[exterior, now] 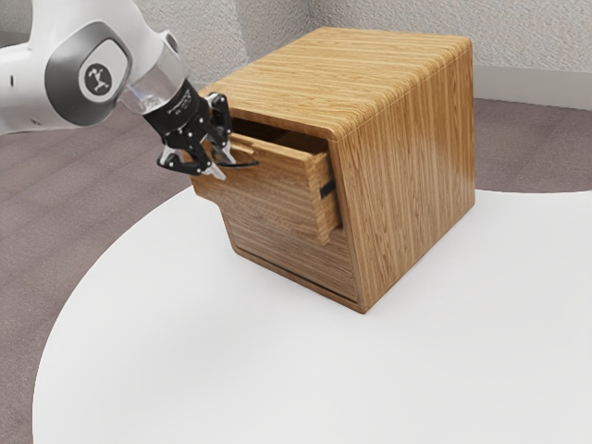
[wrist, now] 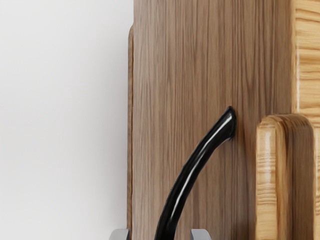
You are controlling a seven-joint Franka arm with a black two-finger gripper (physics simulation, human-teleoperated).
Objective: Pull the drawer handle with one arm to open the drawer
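Oak-grained drawer (exterior: 277, 185) juts partly out of the boxy cabinet (exterior: 407, 157) on your smooth white tabletop (exterior: 388, 370). Your end effector (exterior: 218, 155) straddles its glossy, curved black handle (wrist: 200, 160), fingers (wrist: 120, 234) parted, a gap either side.

The black curved drawer handle (wrist: 201, 156) runs off the wrist view's edge, and the exterior view's black two-finger gripper (exterior: 209, 166) mostly hides it.

White round table (exterior: 416, 370) on mauve carpet (exterior: 83, 213) (speckled grey walls (exterior: 518, 28) behind).
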